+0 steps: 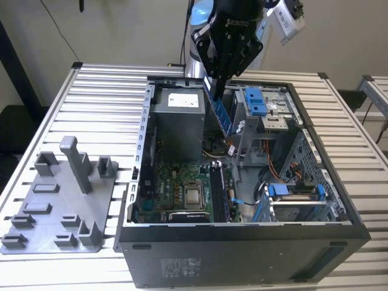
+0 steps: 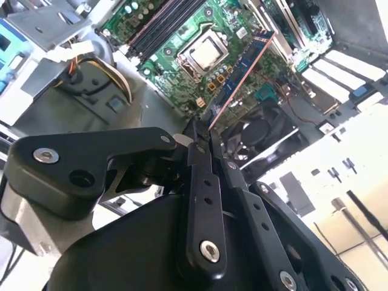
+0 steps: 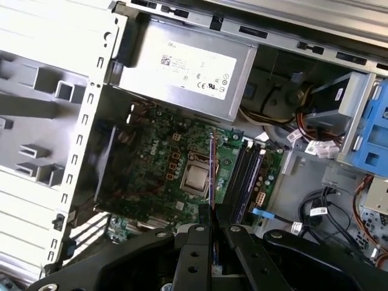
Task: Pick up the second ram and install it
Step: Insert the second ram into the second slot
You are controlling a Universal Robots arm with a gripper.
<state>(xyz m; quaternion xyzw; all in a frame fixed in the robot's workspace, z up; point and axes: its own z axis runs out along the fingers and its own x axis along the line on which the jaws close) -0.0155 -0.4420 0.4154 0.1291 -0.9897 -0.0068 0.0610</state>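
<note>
While my black gripper (image 1: 217, 88) clamps the second ram (image 1: 224, 118), a long flat blue circuit-board stick, it hangs over the open black computer case (image 1: 242, 242). Its long axis slants down toward the green motherboard (image 1: 173, 182), beside the dark memory slots (image 3: 242, 176).

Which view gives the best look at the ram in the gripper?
The second wrist view: the ram runs lengthwise out of the gripper, one face visible, above the motherboard. The exterior view shows it hanging tilted over the open case, upper end hidden by the gripper. The first wrist view sees it edge-on, a thin line.
</note>
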